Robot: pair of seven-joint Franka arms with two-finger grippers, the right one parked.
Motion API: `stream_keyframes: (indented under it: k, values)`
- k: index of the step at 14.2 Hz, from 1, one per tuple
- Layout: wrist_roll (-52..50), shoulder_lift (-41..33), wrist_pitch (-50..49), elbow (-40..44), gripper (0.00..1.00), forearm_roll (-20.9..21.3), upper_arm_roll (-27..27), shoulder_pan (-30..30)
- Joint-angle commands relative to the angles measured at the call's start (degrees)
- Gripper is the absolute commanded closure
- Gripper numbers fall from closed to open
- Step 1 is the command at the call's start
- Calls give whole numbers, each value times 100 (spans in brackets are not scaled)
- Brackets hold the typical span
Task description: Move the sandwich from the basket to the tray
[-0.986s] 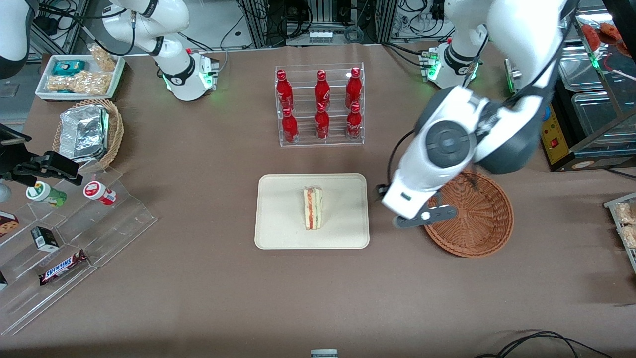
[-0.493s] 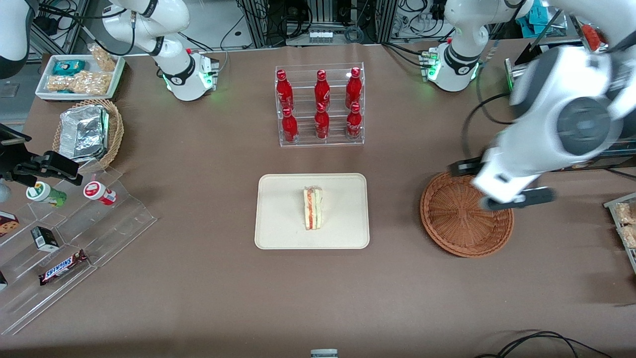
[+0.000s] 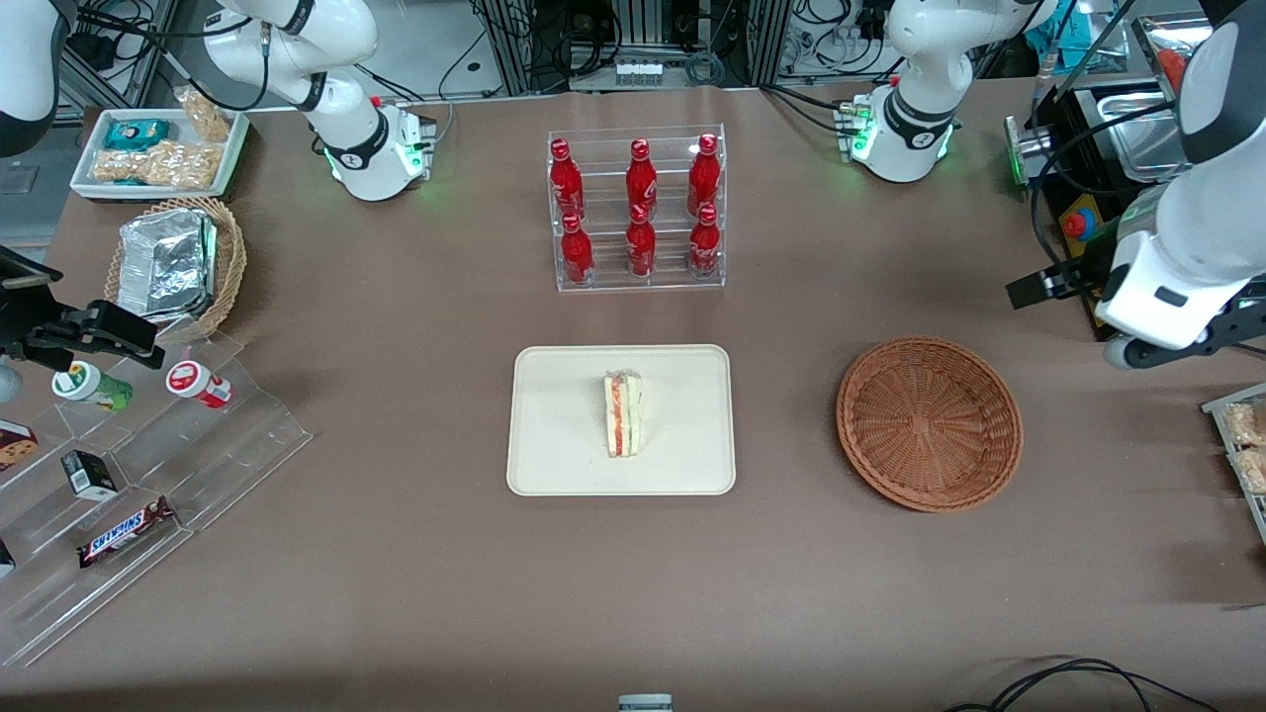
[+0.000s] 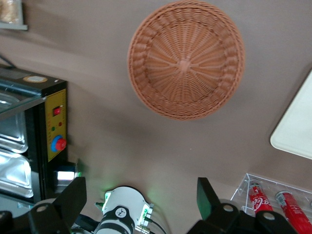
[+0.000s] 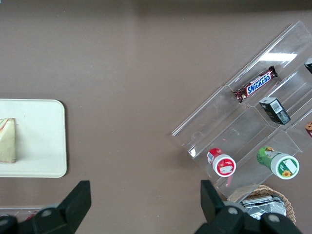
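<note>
Sandwich [image 3: 623, 413] stays on tray [image 3: 554, 465]; open end effector [image 4: 141, 200] has left basket [image 3: 930, 423].

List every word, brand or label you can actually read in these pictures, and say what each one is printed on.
"SNICKERS": on the chocolate bar lying in the clear acrylic stand.
Red bottles in the clear rack: white script too small to read.
Small cups and dark box on the stand: labels unreadable.
The sandwich, tray, basket and gripper, its fingers open above the table, carry no text.

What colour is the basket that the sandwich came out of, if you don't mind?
The basket is reddish-brown woven wicker, clearest in the left wrist view.
</note>
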Motion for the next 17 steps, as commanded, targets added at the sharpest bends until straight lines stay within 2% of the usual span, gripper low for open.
stream_keyframes:
  k: [1,3,5,10,12,17]
  values:
    - [415,-628,-37,-466,0,-156,873,-451]
    - [610,-988,49,-824,0,-165,1394,-919]
    - [611,-1191,242,-1107,0,-165,1589,-1219]
    - [891,-1306,226,-977,0,-420,1589,-1114]
    - [901,-1288,252,-949,0,-683,1589,-1000]
    - [892,-1236,340,-906,0,-736,1598,-1000]
